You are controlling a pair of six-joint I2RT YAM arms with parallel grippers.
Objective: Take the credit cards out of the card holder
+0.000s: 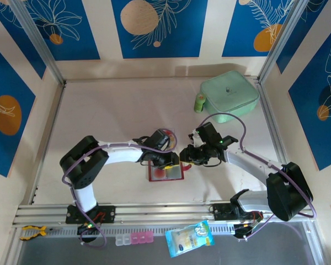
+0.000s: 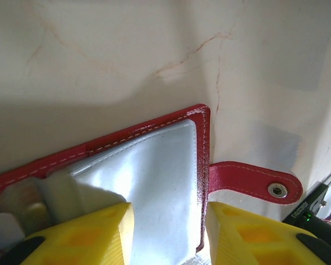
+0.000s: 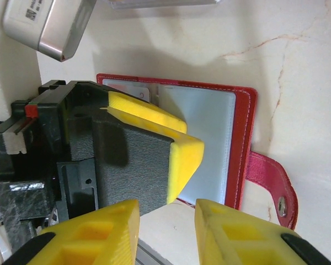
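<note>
The red card holder (image 1: 166, 173) lies open on the table between the two arms, its snap tab (image 2: 254, 180) pointing away from the clear pocket (image 2: 154, 182). My left gripper (image 1: 171, 160) reaches down onto it. Its jaws stand apart (image 2: 168, 237), one finger on the clear pocket and the other just outside the red edge, with the flat page between them. A whitish card with a red mark (image 2: 1, 238) and a tan one (image 2: 28, 208) sit in pockets at the lower left. My right gripper (image 3: 165, 232) hangs open over bare table at the holder's right edge.
A mint-green square case (image 1: 230, 92) with a small green tube (image 1: 199, 102) beside it stands at the back right. The metal rail (image 1: 154, 210) runs along the table's front, with a blue packet (image 1: 190, 237) and small pill boxes (image 1: 133, 238) below it.
</note>
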